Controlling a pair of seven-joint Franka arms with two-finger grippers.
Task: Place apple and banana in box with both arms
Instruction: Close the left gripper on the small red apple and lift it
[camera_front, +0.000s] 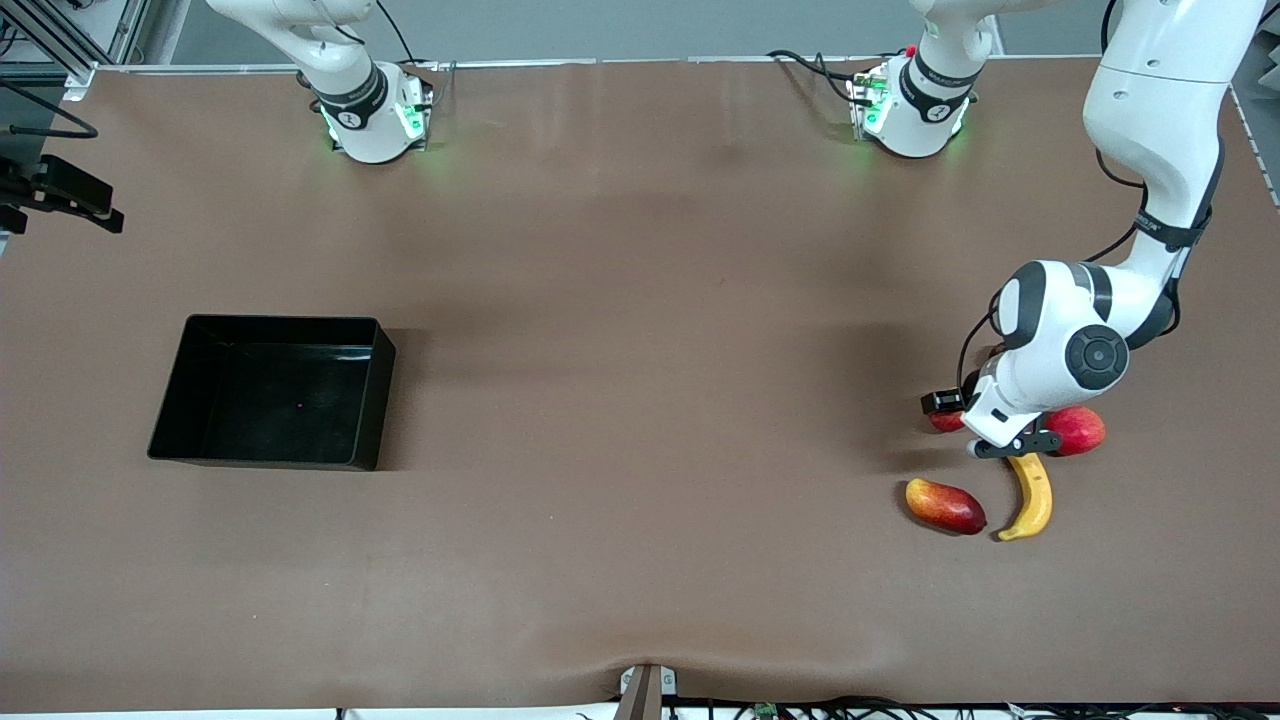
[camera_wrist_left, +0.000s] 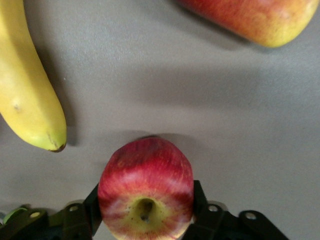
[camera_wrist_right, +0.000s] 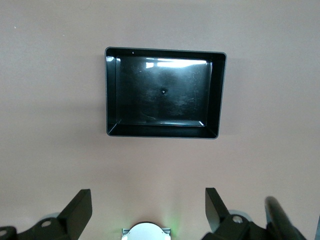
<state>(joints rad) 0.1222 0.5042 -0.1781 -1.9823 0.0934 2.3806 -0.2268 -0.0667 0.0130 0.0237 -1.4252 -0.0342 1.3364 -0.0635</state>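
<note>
The apple (camera_wrist_left: 145, 192), red with yellow streaks and a stem dimple, sits between the fingers of my left gripper (camera_wrist_left: 146, 192), which is closing on it low at the table. In the front view the left gripper (camera_front: 992, 440) is at the left arm's end of the table and its hand hides the apple. The banana (camera_front: 1031, 497) lies on the table just nearer the front camera, and also shows in the left wrist view (camera_wrist_left: 27, 85). The black box (camera_front: 372, 400) stands empty toward the right arm's end. My right gripper (camera_wrist_right: 148, 200) is open and empty, high over the table, with the box (camera_wrist_right: 165, 131) below it.
A red-yellow mango-like fruit (camera_front: 945, 506) lies beside the banana and shows in the left wrist view (camera_wrist_left: 250, 17). A smooth red fruit (camera_front: 1078, 430) lies beside the left hand. A sliver of red (camera_front: 946, 421) shows at the hand's edge.
</note>
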